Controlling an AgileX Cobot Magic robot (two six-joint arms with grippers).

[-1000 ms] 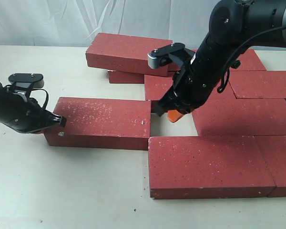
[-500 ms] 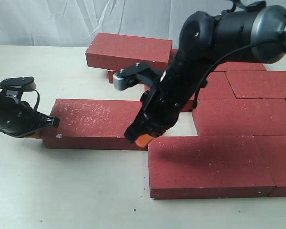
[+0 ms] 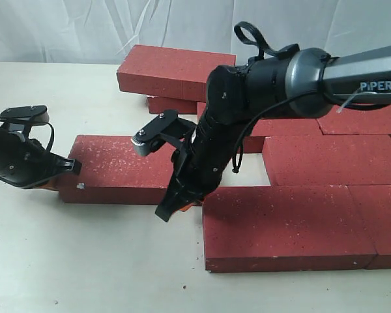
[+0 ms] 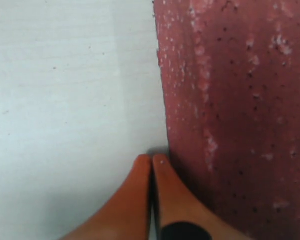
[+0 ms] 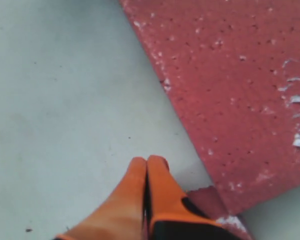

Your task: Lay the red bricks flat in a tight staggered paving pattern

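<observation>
— Tabletop [image 3: 85,261] first: pale cream, with dark red speckled paver bricks [image 3: 293,222] laid flat and tight across its right side. A raised brick [image 3: 173,68] rests on others at the back.

— And the odd one?

— A loose dark red brick [image 3: 120,163] lies flat left of centre, not yet against the middle row. Sliding it home is the step in hand, I judge.

— The claws?

— The left gripper [image 4: 151,162] is pinched closed, holding nothing, tips at the brick's left end. The right gripper [image 5: 146,162], equally closed and empty, points at the table just beside the brick's near right corner.

— Next?

— Probably a steady rightward push, with the brick kept square.
</observation>
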